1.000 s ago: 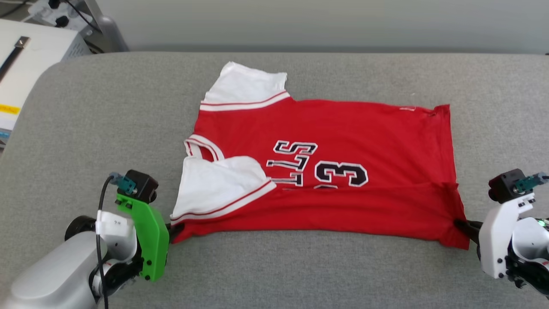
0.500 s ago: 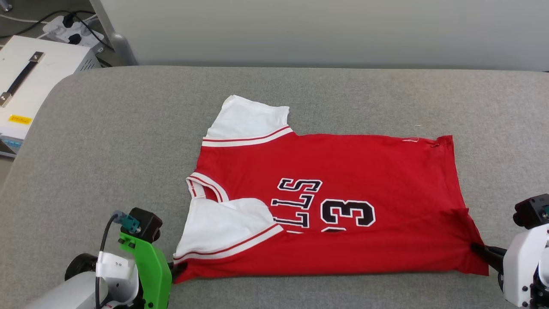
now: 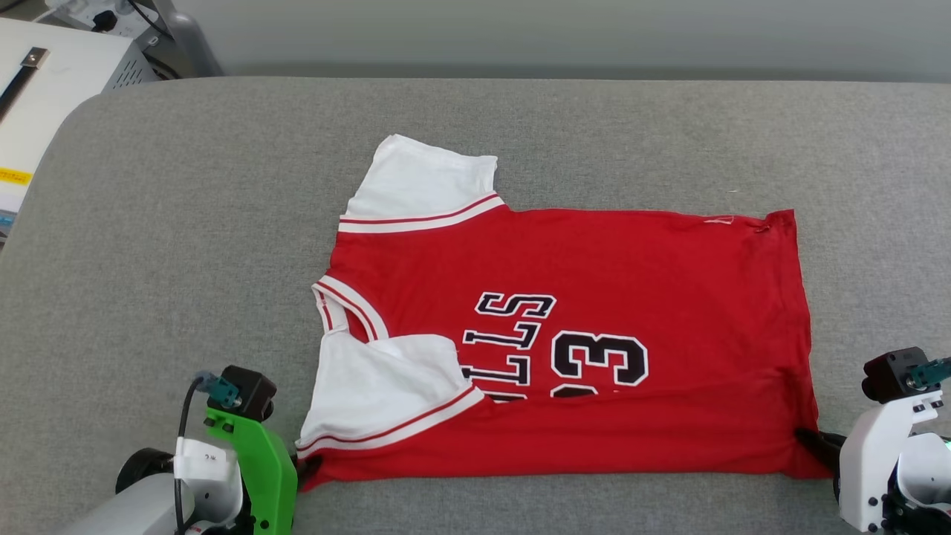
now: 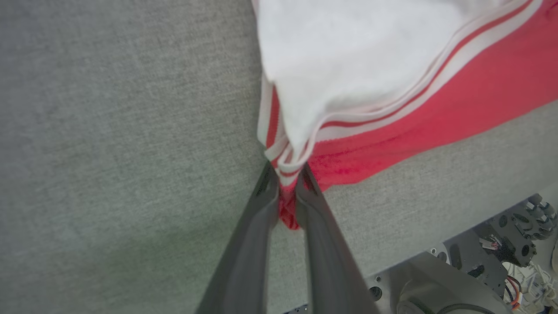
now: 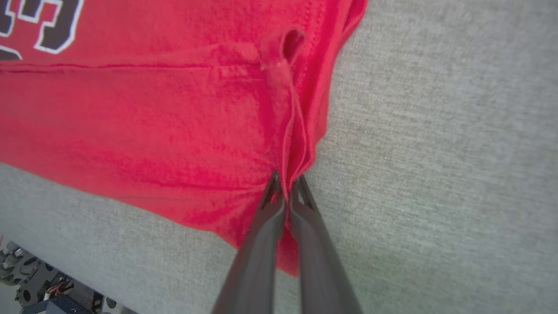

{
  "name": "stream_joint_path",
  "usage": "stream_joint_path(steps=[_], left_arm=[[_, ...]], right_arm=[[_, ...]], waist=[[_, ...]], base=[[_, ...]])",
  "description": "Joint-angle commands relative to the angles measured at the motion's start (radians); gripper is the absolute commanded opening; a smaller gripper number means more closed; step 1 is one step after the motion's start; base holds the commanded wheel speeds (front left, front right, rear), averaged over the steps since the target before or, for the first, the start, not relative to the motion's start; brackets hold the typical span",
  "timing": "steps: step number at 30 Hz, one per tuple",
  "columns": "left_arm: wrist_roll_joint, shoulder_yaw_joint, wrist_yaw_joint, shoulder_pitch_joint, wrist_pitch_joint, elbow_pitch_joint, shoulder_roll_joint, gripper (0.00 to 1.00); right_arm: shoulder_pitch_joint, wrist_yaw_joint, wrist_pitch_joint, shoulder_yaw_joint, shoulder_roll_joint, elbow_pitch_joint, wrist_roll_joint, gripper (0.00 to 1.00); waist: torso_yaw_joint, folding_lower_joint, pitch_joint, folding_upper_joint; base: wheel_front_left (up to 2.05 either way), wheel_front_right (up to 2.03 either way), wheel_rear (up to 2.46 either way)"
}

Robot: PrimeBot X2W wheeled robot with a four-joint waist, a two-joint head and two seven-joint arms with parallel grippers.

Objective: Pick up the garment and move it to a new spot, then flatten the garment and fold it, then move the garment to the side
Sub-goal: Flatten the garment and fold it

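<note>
**Two pairs of jaws pinch the near corners of a part-folded garment**

The red jersey lies spread on the grey table, collar toward the robot's left and hem toward its right. Moving and flattening look done. A first fold seems under way: the near edge is doubled over, hiding part of the black lettering and number. Further folds and the move aside are left. The left jaws are nearly closed on the striped sleeve corner, and the right jaws are clamped on the hem corner.

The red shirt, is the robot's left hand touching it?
Touching. The left wrist view shows the left hand pinching a corner of the red shirt.
</note>
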Motion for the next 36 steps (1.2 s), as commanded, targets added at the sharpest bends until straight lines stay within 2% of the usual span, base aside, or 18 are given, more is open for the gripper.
stream_joint_path(steps=[1,2,9,15,20,25,31,36], left_arm=[[0.002,0.005,0.003,0.008,-0.014,0.014,0.001,1.00],[0.005,0.008,0.003,0.008,-0.022,0.014,0.003,1.00],[0.009,0.060,0.015,-0.030,-0.054,-0.019,0.062,1.00],[0.051,0.136,0.040,-0.113,-0.139,-0.053,0.100,1.00],[0.120,0.189,0.064,-0.215,-0.241,-0.036,0.072,1.00],[0.194,0.207,0.060,-0.350,-0.282,0.016,0.037,1.00],[0.219,0.205,-0.006,-0.577,-0.178,0.113,-0.015,1.00],[0.200,0.180,-0.070,-0.771,0.019,0.236,-0.072,1.00]], right_arm=[[-0.005,-0.002,-0.022,0.002,0.012,0.023,-0.013,0.45],[-0.004,-0.002,-0.036,0.003,0.013,0.026,-0.019,1.00],[-0.017,-0.002,-0.229,-0.080,0.031,0.006,-0.105,1.00],[-0.067,-0.002,-0.422,-0.200,0.109,-0.058,-0.230,1.00],[-0.111,-0.002,-0.528,-0.262,0.188,-0.126,-0.318,1.00],[-0.147,-0.002,-0.590,-0.275,0.240,-0.195,-0.368,1.00],[-0.188,-0.002,-0.595,-0.248,0.247,-0.270,-0.391,1.00],[-0.233,-0.002,-0.590,-0.217,0.237,-0.315,-0.412,1.00]], waist=[[0.003,0.0000,-0.011,0.0000],[0.004,0.0000,-0.016,0.0000],[0.012,0.0000,-0.035,0.0000],[-0.007,0.0000,-0.026,0.0000],[-0.029,0.0000,0.011,0.0000],[-0.057,0.0000,0.078,0.0000],[-0.088,0.0000,0.182,0.0000],[-0.116,0.0000,0.268,0.0000]], base=[[0.00,0.00,0.00],[0.00,0.00,0.00],[0.00,0.00,0.00],[0.00,0.00,0.00],[0.00,0.00,0.00],[0.00,0.00,0.00],[0.00,0.00,0.00],[0.00,0.00,0.00]])
